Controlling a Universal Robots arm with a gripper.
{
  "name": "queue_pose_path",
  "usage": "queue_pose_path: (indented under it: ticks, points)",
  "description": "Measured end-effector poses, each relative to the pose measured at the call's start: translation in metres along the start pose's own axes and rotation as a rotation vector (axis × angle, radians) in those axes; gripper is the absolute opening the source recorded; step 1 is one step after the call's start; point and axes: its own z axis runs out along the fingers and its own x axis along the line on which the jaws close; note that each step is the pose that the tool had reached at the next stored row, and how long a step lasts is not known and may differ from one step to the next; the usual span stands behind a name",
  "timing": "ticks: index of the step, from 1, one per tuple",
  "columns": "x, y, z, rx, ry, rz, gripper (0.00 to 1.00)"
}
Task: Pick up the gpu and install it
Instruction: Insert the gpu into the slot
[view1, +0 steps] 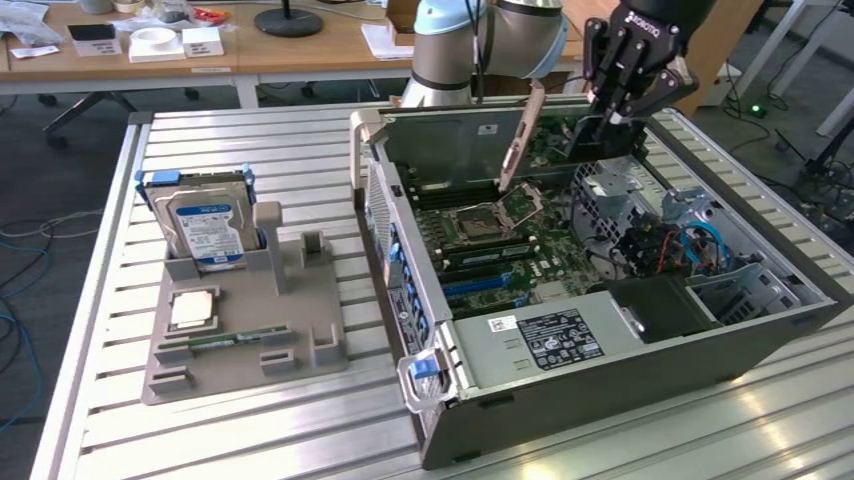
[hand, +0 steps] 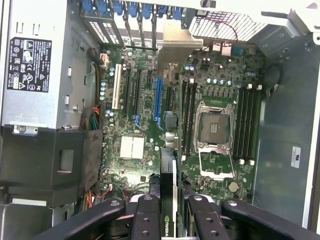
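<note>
Wrist view: pincer (hand: 169, 207) clamped on gpu (hand: 167, 172), card edge-on above motherboard (hand: 132, 112) inside open computer case (view1: 601, 350).

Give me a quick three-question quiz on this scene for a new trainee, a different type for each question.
1. True or false: the gripper holds the gpu above the motherboard of the open computer case.
2. Where does the hard drive stand? A) in the grey holder at the exterior view's left; B) inside the case; C) between the gripper's fingers.
3. Fill in: the brand printed on the gpu reads ___.

Key: 1 true; 2 A; 3 NVIDIA.
</note>
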Motion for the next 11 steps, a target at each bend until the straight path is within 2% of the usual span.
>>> queue_pose_path:
  ticks: [9,11]
  points:
    - [0.0,0.0066,0.0156,0.0185,0.0014,0.0,0.26]
    - [0.0,0.0079,0.0189,0.0207,0.0017,0.0,0.26]
